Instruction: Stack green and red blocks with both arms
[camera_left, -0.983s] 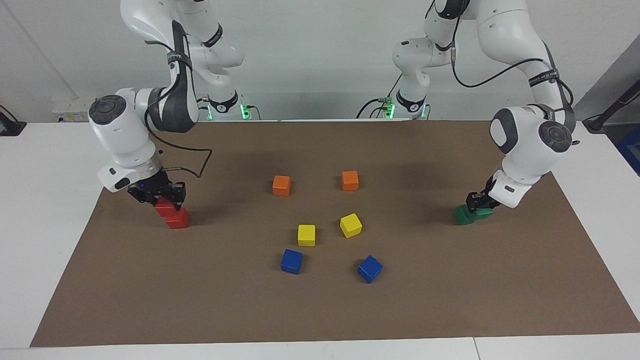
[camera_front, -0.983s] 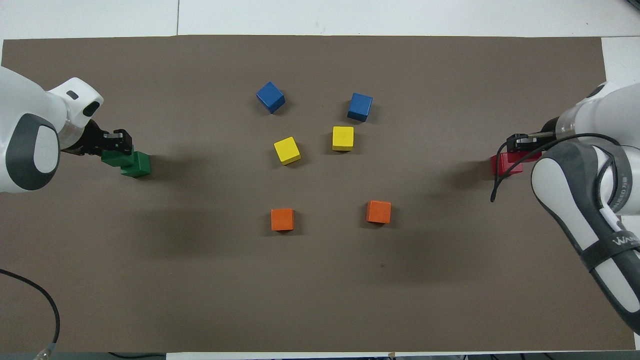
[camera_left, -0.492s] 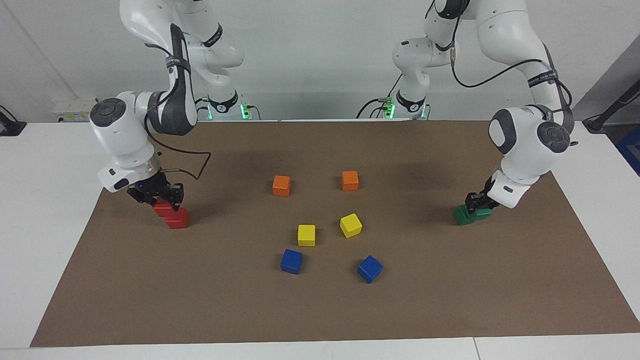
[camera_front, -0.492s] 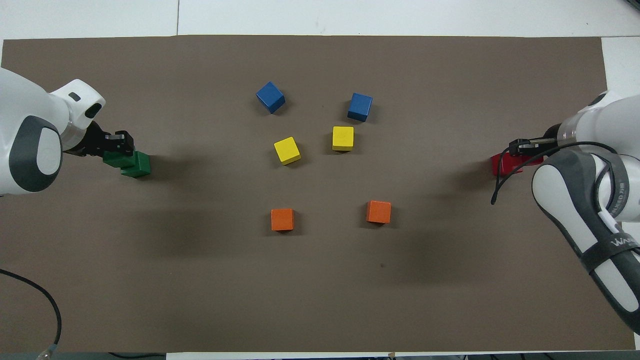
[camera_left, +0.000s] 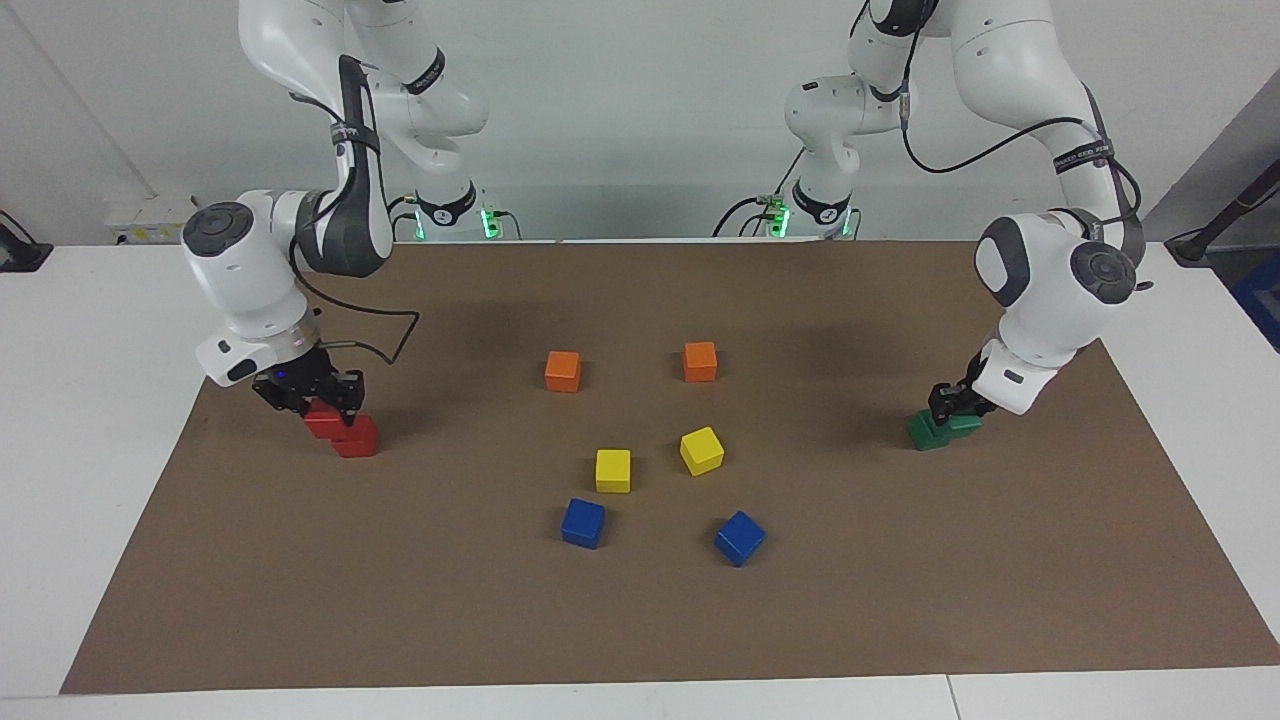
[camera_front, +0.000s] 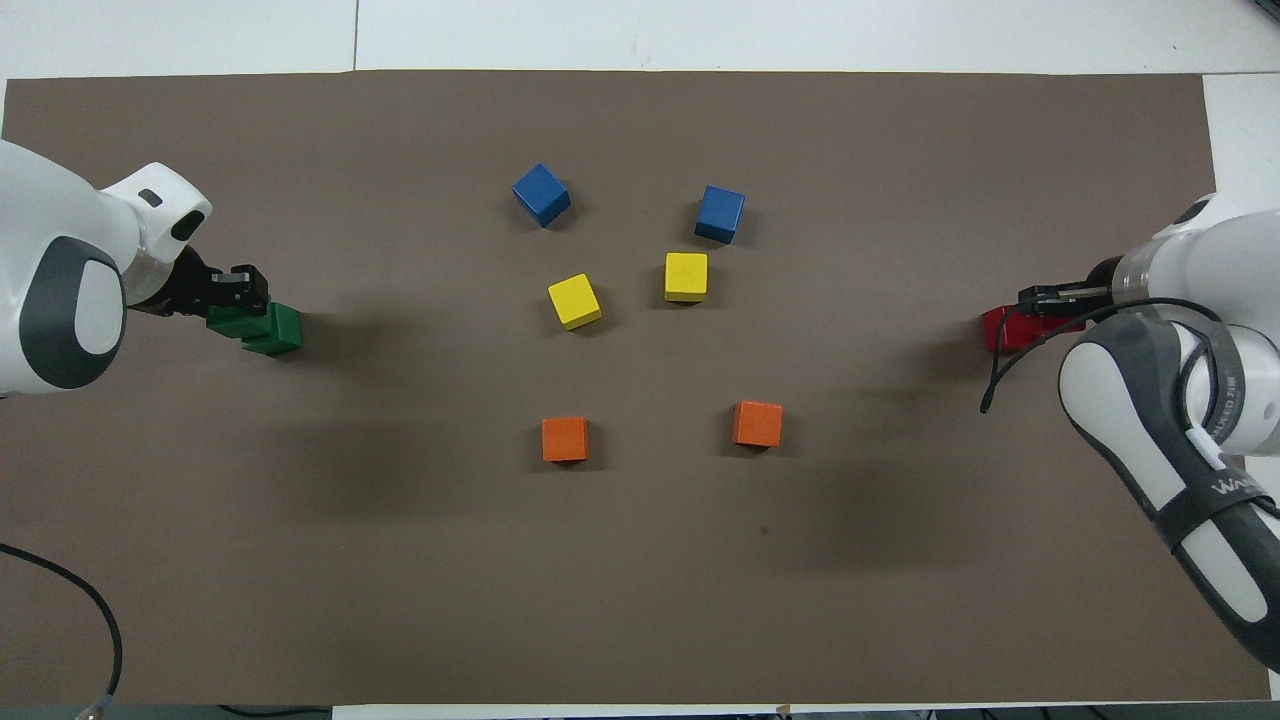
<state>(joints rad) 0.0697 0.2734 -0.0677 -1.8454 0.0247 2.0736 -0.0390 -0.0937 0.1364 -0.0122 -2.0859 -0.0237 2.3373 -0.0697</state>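
My right gripper (camera_left: 325, 405) is shut on a red block (camera_left: 320, 421). It holds that block partly over, and off-centre from, a second red block (camera_left: 359, 439) that rests on the brown mat toward the right arm's end. My left gripper (camera_left: 955, 408) is shut on a green block (camera_left: 965, 426). That block overlaps a second green block (camera_left: 927, 433) on the mat toward the left arm's end. The overhead view shows the held green block (camera_front: 236, 322) beside the lower green block (camera_front: 282, 330), and the red blocks (camera_front: 1005, 328) under the right gripper (camera_front: 1042, 303).
Two orange cubes (camera_left: 563, 371) (camera_left: 700, 361), two yellow cubes (camera_left: 613, 470) (camera_left: 701, 450) and two blue cubes (camera_left: 583, 523) (camera_left: 740, 538) lie in the middle of the brown mat (camera_left: 640, 620), between the two arms.
Both grippers have shifted a little while keeping hold of their blocks. The held green block covers slightly more of the lower green block. The other cubes have not moved.
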